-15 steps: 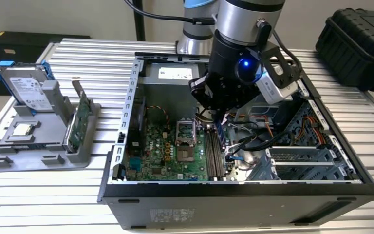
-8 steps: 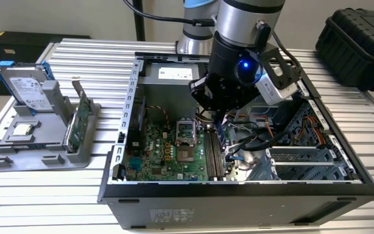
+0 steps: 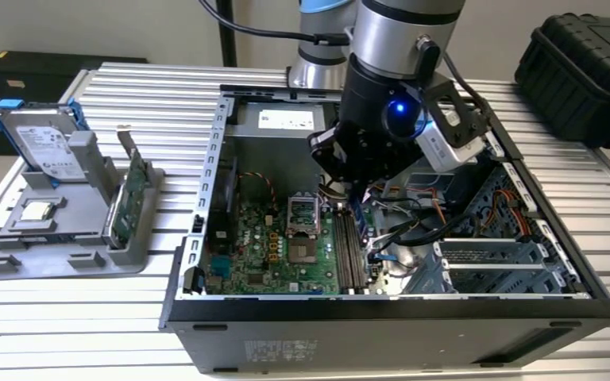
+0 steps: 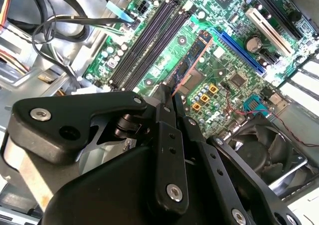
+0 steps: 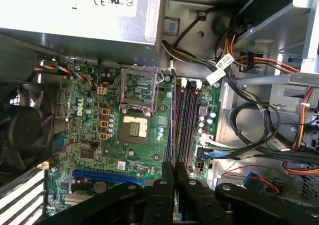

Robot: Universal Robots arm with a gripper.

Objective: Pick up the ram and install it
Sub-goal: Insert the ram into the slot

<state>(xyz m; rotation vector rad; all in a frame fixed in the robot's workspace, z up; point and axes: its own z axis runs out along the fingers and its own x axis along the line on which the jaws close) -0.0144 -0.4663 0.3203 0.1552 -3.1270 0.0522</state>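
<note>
My gripper (image 3: 354, 187) is down inside the open computer case (image 3: 210, 159), shut on the ram (image 3: 357, 216). In the second wrist view the ram (image 4: 193, 56) is a narrow dark blue stick with an orange-lit edge, reaching out from the gripper (image 4: 166, 96) over the green motherboard (image 4: 229, 60). In the first wrist view the ram (image 5: 173, 116) shows edge-on as a thin line along the outermost of the black memory slots (image 5: 187, 120), ahead of the gripper (image 5: 173, 174). I cannot tell whether it touches the slot. The memory slots (image 3: 348, 248) lie just below the gripper.
A grey holder (image 3: 29, 258) at the exterior view's left carries a silver hard drive in a blue frame (image 3: 45, 143) and a green card (image 3: 133, 198). Loose cables (image 3: 422, 230) and a drive cage crowd the case beside the slots. A black box (image 3: 591, 71) stands far right.
</note>
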